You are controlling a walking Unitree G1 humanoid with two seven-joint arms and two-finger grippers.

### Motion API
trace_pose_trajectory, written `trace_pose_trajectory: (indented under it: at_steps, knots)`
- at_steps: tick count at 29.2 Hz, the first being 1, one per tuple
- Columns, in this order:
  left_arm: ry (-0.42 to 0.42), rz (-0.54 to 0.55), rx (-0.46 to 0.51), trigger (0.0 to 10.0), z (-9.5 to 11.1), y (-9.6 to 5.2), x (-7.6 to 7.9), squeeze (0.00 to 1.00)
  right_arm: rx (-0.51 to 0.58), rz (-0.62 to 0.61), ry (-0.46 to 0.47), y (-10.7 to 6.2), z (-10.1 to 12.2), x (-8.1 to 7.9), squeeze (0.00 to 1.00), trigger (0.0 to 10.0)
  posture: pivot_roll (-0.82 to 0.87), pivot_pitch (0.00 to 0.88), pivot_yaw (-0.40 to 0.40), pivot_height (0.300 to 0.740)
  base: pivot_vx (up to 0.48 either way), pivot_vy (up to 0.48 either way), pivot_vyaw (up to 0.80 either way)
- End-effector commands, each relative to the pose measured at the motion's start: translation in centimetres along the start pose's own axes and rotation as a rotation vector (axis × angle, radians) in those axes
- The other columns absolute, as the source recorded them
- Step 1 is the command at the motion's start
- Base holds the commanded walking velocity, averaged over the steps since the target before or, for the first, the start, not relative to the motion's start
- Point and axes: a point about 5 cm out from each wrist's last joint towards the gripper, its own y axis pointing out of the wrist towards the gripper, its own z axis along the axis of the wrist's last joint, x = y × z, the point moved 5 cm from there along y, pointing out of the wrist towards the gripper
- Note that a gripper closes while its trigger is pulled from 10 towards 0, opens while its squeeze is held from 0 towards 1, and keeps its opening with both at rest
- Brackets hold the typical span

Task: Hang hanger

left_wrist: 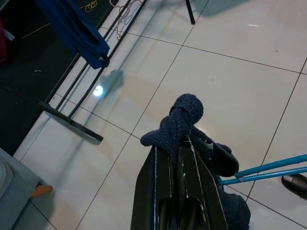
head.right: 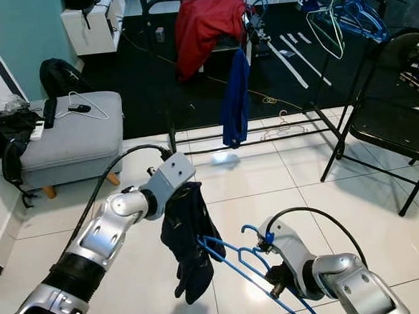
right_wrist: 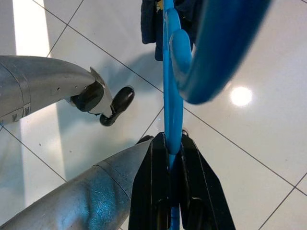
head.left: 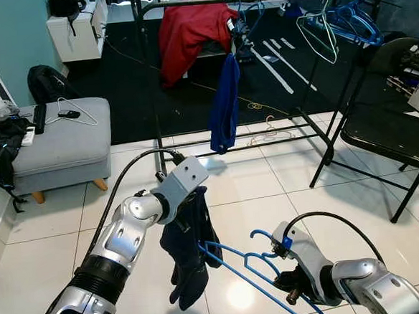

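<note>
Blue hanger pinched by right gripper; left gripper clamps knit garment.

Blue plastic hanger held above the white tiled floor, tilted, its hook curling upward near the right arm's wrist. Thin blue bars clamped between the black fingers of the right tool, running on toward a dark navy knitted garment draped over the far end. Garment hanging limp, bunched at the top where the left tool pinches it tight, lower end dangling well above the floor.
</note>
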Motion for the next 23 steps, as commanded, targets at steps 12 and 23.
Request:
trace_pose_trajectory:
  at_steps: [12,23]
  knots:
    - [0.011,-0.023,0.016,10.0,0.6,0.0,0.6,0.00,0.070,-0.110,0.003,-0.7,1.6,1.9,0.00,10.0,-0.06,0.068,-0.001,0.740,0.000,0.000,0.00]
    - [0.012,-0.026,0.018,10.0,0.7,0.0,0.7,0.00,0.098,-0.169,0.004,-1.2,2.3,3.0,0.00,10.0,-0.06,0.077,-0.004,0.740,0.000,0.000,0.00]
